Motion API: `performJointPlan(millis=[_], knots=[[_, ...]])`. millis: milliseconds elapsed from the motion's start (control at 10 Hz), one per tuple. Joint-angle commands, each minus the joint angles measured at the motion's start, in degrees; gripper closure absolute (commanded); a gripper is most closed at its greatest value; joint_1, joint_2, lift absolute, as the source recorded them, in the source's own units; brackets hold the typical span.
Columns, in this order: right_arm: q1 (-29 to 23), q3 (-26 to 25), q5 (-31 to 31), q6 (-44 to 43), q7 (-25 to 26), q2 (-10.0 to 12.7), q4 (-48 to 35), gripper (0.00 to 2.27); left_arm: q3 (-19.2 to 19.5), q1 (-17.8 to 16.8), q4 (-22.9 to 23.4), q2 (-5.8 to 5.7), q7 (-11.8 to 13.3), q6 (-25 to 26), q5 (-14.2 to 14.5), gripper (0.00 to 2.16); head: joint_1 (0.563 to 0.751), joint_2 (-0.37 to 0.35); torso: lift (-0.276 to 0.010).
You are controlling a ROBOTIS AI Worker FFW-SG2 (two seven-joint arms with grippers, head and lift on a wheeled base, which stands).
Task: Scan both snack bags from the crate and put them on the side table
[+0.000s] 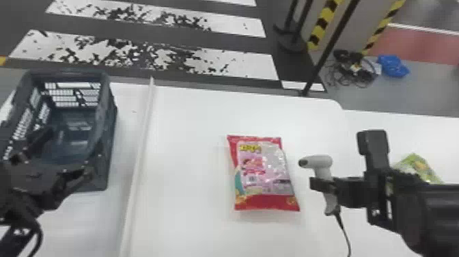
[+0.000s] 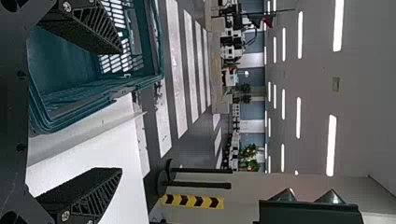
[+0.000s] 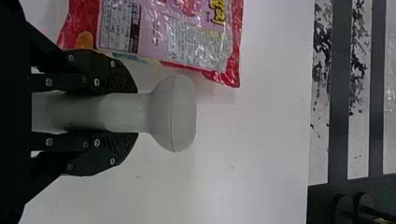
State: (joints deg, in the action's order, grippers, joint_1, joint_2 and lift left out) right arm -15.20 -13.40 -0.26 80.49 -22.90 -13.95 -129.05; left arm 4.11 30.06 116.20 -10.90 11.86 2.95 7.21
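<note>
above the white tabletop [image 1: 184, 171], the barcode scanner [image 3: 175, 114] was clamped by the right gripper [image 3: 126, 113]; the left gripper [image 2: 116, 110] was spread wide, seemingly empty. the red snack bag [image 1: 264, 171] could be misread through wrapper glare.

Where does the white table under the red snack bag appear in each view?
Head view: table at centre, right of the crate.
Left wrist view: past the left gripper, beside the crate.
Right wrist view: behind the scanner.
Shared landmark: white floor stripes beyond the table.
</note>
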Motion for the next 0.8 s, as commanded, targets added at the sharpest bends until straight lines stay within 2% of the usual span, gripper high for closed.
performJointPlan(millis=[0,300,700], knots=[[-2.29,1.53,0.17,4.72,-0.66,1.21,-6.57,2.26,-0.06,0.0,-0.01,0.0,0.0,0.0,0.0,0.1,0.695,-0.143,-0.087],[-4.48,7.86,2.02,6.66,-0.92,2.27,-11.84,2.26,-0.06,0.0,-0.01,0.08,0.0,-0.17,0.0,0.1,0.695,-0.077,-0.087],[-2.81,18.85,8.87,7.89,-0.74,2.79,-10.88,2.26,-0.06,0.0,-0.27,0.08,0.0,-0.17,0.0,0.1,0.695,0.029,-0.087]])
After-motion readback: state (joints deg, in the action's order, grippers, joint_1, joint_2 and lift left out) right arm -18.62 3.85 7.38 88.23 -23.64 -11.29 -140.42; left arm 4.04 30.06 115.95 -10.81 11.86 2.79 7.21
